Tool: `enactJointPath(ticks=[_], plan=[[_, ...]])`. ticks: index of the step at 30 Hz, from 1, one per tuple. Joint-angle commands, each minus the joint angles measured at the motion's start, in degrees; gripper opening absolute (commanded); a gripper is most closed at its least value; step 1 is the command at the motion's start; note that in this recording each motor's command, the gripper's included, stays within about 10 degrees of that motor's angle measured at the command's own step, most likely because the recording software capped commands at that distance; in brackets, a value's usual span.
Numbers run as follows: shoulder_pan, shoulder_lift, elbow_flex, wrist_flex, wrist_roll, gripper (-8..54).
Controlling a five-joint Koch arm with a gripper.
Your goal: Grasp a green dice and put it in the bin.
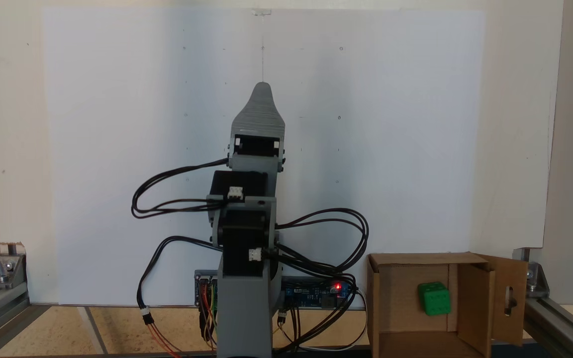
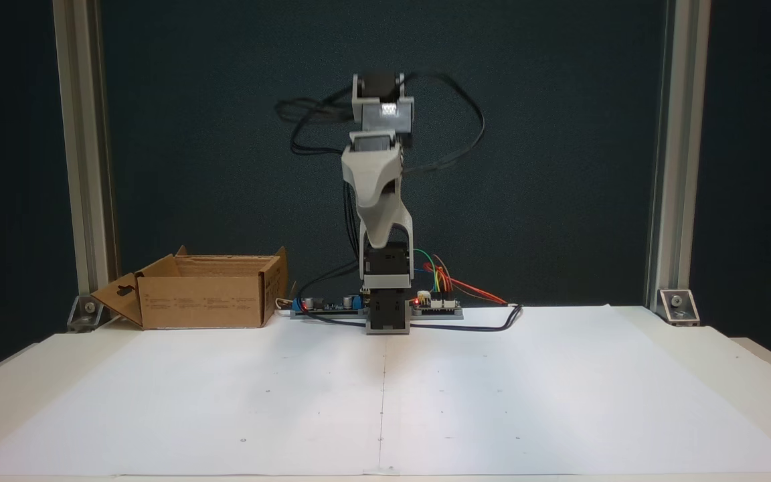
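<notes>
Already the green dice (image 1: 434, 298) lies inside the bin (image 1: 475, 303), on its cardboard floor toward the wall beside the flap with the oval handle hole. Seen in both fixed views, that bin (image 2: 205, 301) stands at a back corner of the table (image 2: 559, 402), just beside the arm's base and circuit boards (image 2: 436, 305). Folded over its base, the arm points its gripper (image 1: 261, 92) at the white sheet, holding nothing, and the jaws are partly open.

A large white paper sheet (image 2: 492, 388) covers the table, aluminium frame posts (image 2: 666, 154) stand at its corners, and what looks like a blue controller board (image 1: 311, 293) shows a red light.
</notes>
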Motion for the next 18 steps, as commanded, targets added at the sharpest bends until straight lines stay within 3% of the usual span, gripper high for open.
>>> enactJointPath(ticks=[1,8,18], plan=[[0.09,5.54,1.85,-9.38,1.41,45.4],[1.41,14.77,13.97,-27.58,-0.35,46.5],[1.32,20.92,31.73,-52.45,-2.99,46.3]])
